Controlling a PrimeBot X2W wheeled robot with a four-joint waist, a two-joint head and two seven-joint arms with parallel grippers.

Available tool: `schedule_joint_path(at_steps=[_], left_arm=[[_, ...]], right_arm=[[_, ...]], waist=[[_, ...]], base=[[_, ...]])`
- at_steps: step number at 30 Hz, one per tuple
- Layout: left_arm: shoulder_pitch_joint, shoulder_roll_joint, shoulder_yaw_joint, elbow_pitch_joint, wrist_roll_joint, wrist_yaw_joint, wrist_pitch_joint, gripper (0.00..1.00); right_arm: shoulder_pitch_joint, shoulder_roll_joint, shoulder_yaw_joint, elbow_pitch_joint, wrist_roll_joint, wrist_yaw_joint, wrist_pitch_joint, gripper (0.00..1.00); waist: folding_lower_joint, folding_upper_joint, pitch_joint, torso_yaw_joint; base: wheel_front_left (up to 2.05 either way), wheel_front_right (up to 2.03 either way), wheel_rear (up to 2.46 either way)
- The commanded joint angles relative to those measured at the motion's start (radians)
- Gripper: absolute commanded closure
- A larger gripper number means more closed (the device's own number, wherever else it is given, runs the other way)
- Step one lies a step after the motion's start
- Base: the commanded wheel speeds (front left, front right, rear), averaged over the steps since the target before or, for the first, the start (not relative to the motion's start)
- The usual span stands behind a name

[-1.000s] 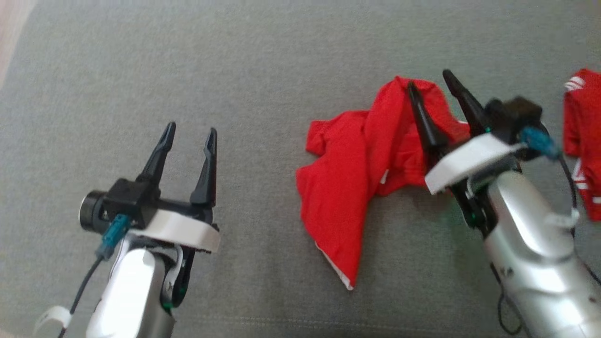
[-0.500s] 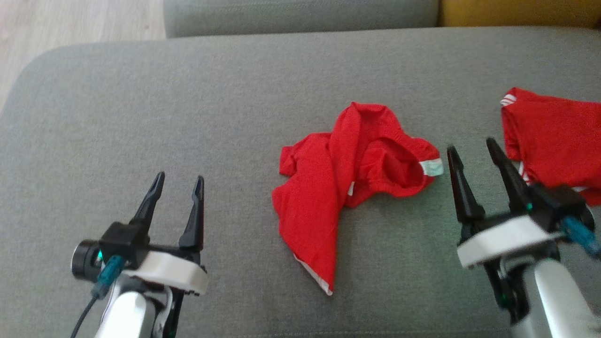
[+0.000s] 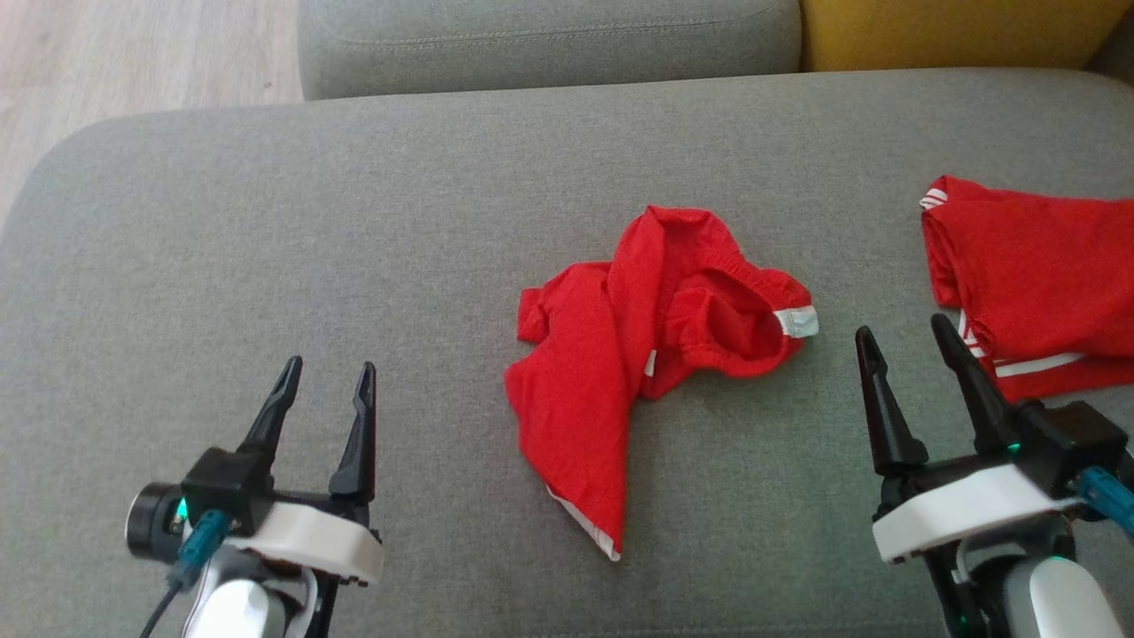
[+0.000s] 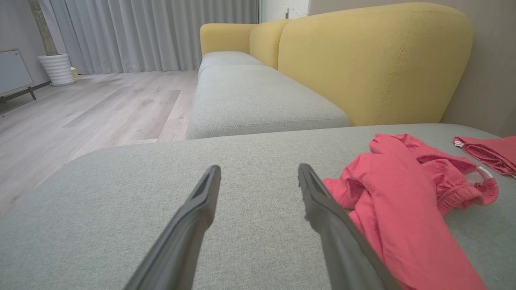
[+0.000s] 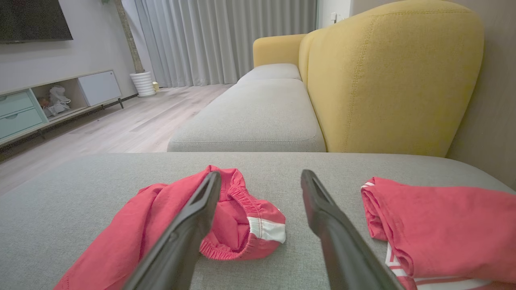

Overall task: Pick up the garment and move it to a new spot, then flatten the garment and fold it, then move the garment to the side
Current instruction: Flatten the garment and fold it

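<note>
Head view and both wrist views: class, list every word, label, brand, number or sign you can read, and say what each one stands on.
No readable text in any view.
White patch on the waistband of the crumpled red shorts: looks blank, no letters can be made out.
Folded red garment: only white stripes, no words or numbers.

Garment lies on cushion, left of second garment
</note>
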Motion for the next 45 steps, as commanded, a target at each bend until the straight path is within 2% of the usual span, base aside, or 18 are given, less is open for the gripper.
schedule_joint_path(at_steps=[1,11,13,18,21,27,31,32,33,34,42,45], left_arm=[[-0.031,0.021,0.039,-0.039,-0.005,0.008,0.000,0.00],[-0.037,0.016,0.014,-0.048,-0.007,0.009,0.018,0.00],[-0.038,0.007,-0.011,-0.052,-0.011,-0.005,0.045,0.00],[-0.040,-0.051,-0.147,-0.046,-0.044,-0.092,0.165,0.00],[-0.044,-0.075,-0.231,-0.017,-0.065,-0.125,0.225,0.00],[-0.053,-0.096,-0.292,0.069,-0.108,-0.132,0.293,0.00],[-0.069,-0.102,-0.299,0.091,-0.140,-0.134,0.286,0.00],[-0.077,-0.103,-0.302,0.090,-0.144,-0.136,0.274,0.02],[-0.089,-0.102,-0.305,0.086,-0.136,-0.137,0.256,0.55],[-0.098,-0.101,-0.308,0.083,-0.130,-0.139,0.239,1.00],[-0.131,-0.082,-0.330,-0.010,-0.119,-0.154,0.156,1.00],[-0.127,-0.064,-0.338,-0.111,-0.129,-0.159,0.154,1.00]], right_arm=[[-0.024,0.001,0.018,-0.041,-0.005,0.007,0.002,0.00],[-0.028,0.007,0.018,-0.044,-0.003,0.007,0.011,0.00],[-0.029,0.007,0.018,-0.044,-0.002,0.007,0.012,0.00],[-0.042,0.008,0.024,-0.045,0.000,0.007,0.017,0.00],[-0.056,0.010,0.036,-0.041,0.006,0.007,0.016,0.00],[-0.076,0.014,0.051,-0.028,0.015,0.007,0.010,0.00],[-0.083,0.016,0.048,-0.020,0.023,0.007,0.002,0.00],[-0.083,0.017,0.047,-0.017,0.025,0.007,0.001,0.00],[-0.083,0.018,0.046,-0.015,0.027,0.007,0.000,0.00],[-0.084,0.018,0.045,-0.013,0.033,0.007,-0.001,0.00],[-0.086,0.022,0.037,0.009,0.055,0.007,-0.008,0.00],[-0.083,0.023,0.026,0.017,0.057,0.007,-0.009,0.00]], waist=[[0.0001,0.0000,0.001,0.001],[0.0001,0.0000,0.013,0.006],[0.0001,0.0000,0.018,0.008],[0.0001,0.0000,0.051,0.006],[0.0001,0.0000,0.073,-0.005],[0.0001,0.0000,0.112,-0.037],[0.0001,0.0000,0.128,-0.051],[0.0001,0.0000,0.130,-0.053],[0.0001,0.0000,0.133,-0.054],[0.0001,0.0000,0.135,-0.054],[0.0001,0.0000,0.126,-0.036],[0.0001,0.0000,0.113,-0.023]], base=[[0.00,0.00,0.00],[0.00,0.00,0.00],[0.00,0.00,0.00],[0.00,0.00,0.00],[0.00,0.00,0.00],[0.00,0.00,0.00],[0.00,0.00,0.00],[0.00,0.00,0.00],[0.00,0.00,0.00],[0.00,0.00,0.00],[0.00,0.00,0.00],[0.00,0.00,0.00]])
